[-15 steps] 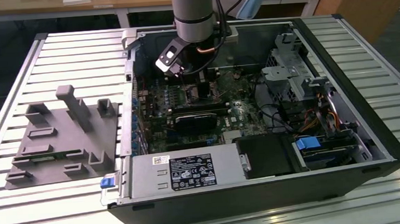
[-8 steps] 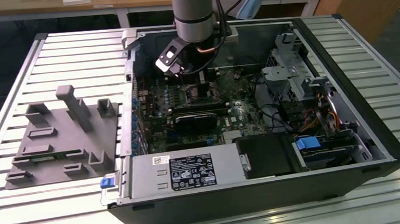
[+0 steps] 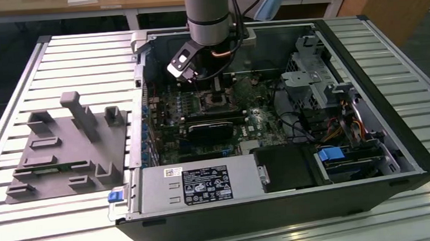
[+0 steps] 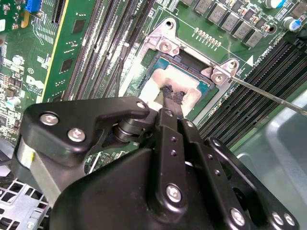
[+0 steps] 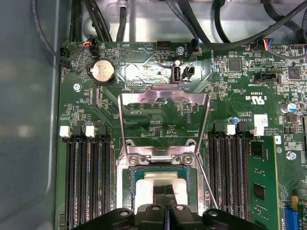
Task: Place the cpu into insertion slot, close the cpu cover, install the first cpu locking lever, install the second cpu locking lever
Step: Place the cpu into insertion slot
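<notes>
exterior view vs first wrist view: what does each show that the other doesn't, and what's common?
Exterior view: robot arm, computer case, power supply, grey fixture on the slatted table.
First wrist view: cpu cover standing open, cpu beneath the gripper, coin cell, memory slots.
Both: motherboard and black cables.

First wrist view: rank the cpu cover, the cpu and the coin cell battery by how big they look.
1. cpu cover, the raised open frame, largest.
2. cpu, partly hidden, clearly smaller.
3. coin cell battery, smallest.
</notes>
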Motion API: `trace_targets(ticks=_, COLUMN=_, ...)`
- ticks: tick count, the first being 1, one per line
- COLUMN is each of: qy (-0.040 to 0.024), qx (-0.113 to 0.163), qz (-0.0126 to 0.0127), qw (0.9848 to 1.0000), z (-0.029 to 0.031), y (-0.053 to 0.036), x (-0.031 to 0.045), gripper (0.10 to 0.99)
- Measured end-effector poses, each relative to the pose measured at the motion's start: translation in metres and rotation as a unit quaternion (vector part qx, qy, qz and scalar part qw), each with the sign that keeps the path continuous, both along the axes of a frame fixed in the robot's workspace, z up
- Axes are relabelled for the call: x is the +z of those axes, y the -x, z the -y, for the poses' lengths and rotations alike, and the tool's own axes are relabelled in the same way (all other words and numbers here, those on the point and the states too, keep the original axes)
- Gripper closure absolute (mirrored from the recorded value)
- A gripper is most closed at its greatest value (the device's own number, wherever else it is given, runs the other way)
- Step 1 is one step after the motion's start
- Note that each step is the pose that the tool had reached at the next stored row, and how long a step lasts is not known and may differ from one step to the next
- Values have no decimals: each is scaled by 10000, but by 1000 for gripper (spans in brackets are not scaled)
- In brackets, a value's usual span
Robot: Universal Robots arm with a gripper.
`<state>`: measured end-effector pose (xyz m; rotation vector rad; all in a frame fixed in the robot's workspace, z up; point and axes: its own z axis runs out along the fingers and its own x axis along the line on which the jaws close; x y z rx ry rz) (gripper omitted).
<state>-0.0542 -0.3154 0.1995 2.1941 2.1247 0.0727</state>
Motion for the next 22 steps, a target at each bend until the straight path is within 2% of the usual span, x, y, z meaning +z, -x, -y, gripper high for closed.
trace_targets(ticks=11, qy=1, qx=0, qz=0, qw=10000, z=0, y=1, x=16, gripper=984)
trace_targets(ticks=16, qy=0, qx=0, qz=0, qw=10000, z=0, y=1, x=91, gripper=984)
trace_targets(ticks=22, qy=0, qx=0, qz=0, qw=10000, z=0, y=1, x=221, gripper=984)
